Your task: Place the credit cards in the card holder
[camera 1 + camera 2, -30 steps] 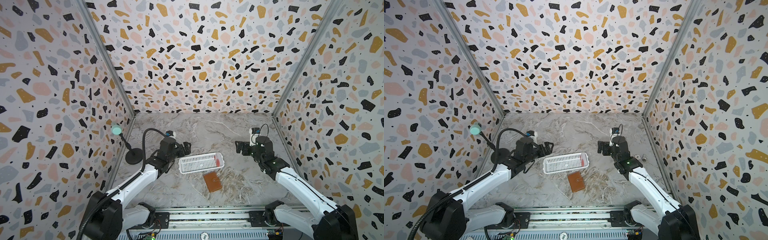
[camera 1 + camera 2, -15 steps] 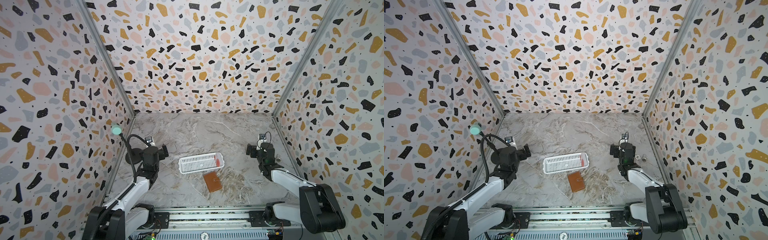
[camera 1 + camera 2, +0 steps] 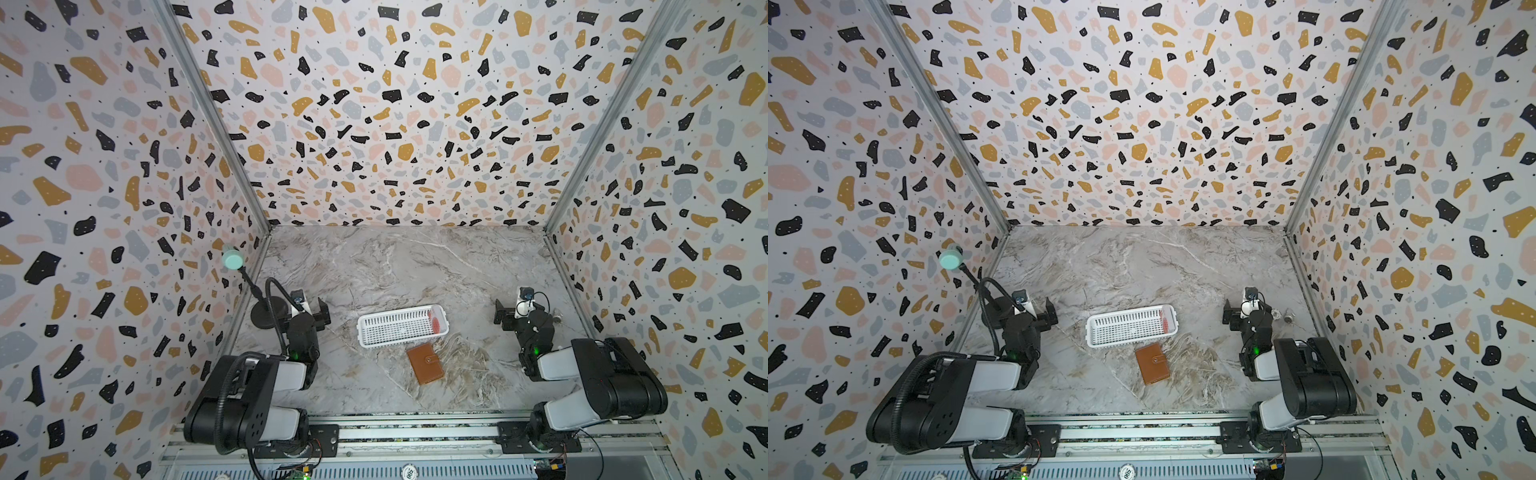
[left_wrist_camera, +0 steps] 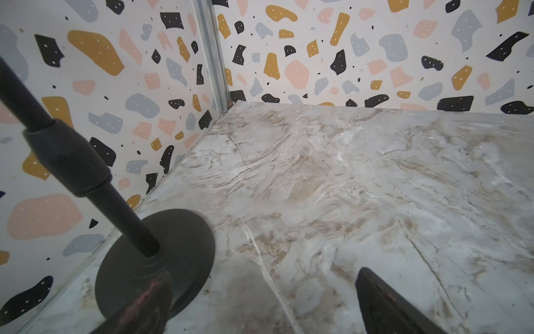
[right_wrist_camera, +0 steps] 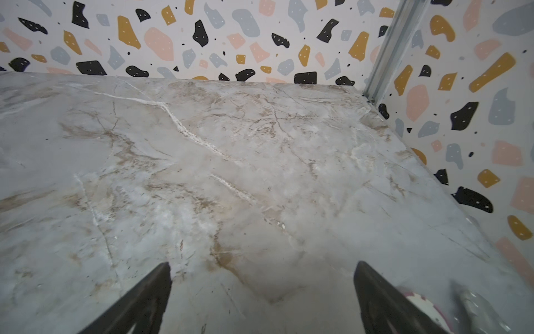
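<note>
The tan-brown card holder (image 3: 424,364) (image 3: 1152,363) lies closed on the marble table, its snap tab fastened, just in front of the white slotted basket (image 3: 395,343) (image 3: 1125,344). The credit cards (image 3: 435,323) (image 3: 1165,324) show as a whitish piece with a red blob inside the basket's right end. My left gripper (image 3: 306,311) (image 3: 1036,312) (image 4: 263,306) is open and empty, left of the basket. At the right, my right gripper (image 3: 521,316) (image 3: 1248,318) (image 5: 263,297) is also open and empty. Both wrist views show only bare marble between the jaws.
A black stand with a teal head (image 3: 232,259) has its round base (image 3: 268,313) (image 4: 156,260) right beside my left gripper, against the left wall. Small round items (image 3: 557,319) (image 5: 427,309) lie by the right wall next to my right gripper. Patterned walls enclose three sides.
Both arms have drawn back from beside the basket toward the front corners and folded up. Both grippers stayed open; basket, cards and card holder have not moved.
</note>
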{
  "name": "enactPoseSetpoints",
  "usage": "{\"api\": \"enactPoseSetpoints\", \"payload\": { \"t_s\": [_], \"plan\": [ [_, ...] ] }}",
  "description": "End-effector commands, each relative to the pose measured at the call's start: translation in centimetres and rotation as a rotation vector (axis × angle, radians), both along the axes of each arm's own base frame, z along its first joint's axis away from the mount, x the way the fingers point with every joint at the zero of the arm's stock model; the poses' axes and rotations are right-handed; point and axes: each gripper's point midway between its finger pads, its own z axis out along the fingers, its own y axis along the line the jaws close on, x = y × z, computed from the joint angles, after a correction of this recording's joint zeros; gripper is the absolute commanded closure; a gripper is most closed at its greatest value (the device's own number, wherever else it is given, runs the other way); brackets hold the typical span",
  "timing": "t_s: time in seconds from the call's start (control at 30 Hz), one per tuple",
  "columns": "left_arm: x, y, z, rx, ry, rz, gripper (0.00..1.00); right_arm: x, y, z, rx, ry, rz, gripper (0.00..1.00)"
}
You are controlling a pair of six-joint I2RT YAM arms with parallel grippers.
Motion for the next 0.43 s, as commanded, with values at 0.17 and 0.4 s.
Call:
{"api": "enactPoseSetpoints", "payload": {
  "t_s": [0.17, 0.4],
  "plan": [
    [0.90, -0.13, 3.57, 0.000, -0.140, -0.011, 0.00, 1.11, 0.87, 3.17, -0.026, -0.114, 0.025, 0.01],
    [0.91, -0.15, 3.59, 0.001, -0.139, -0.013, 0.00, 1.13, 0.89, 3.18, -0.027, -0.113, 0.028, 0.01]
  ]
}}
